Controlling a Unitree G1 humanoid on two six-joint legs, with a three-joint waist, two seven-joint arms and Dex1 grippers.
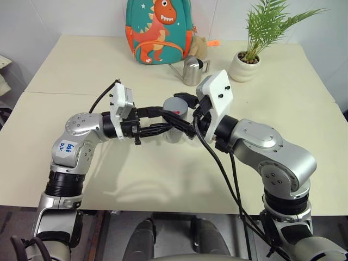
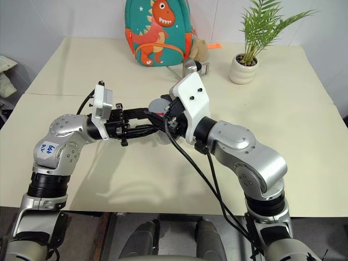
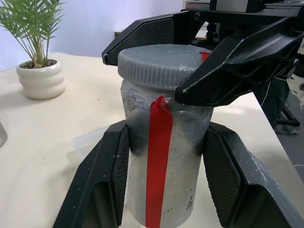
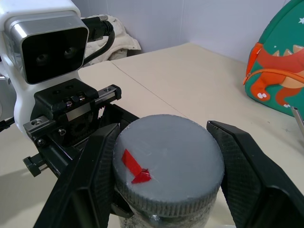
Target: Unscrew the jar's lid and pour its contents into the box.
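Note:
The grey jar (image 3: 166,156), with a red strip down its side, is held upright above the table. My left gripper (image 3: 165,130) is shut on its body, one finger on each side. The round ribbed lid (image 4: 168,161), marked with a small red piece on top, sits on the jar. My right gripper (image 4: 164,142) is closing on this lid, coming from the opposite side with its fingers (image 3: 228,71) around the rim. Both grippers meet at the jar (image 1: 173,135) over the middle of the table. A corner of the clear box (image 3: 88,141) shows on the table behind the jar. The contents are hidden inside.
A steel pitcher (image 1: 191,70) stands behind the jar, toward the back of the table. A dinosaur backpack (image 1: 159,30) leans at the back edge, and a potted plant (image 1: 244,65) stands at the back right. The cream table (image 1: 81,65) has a seam on the left.

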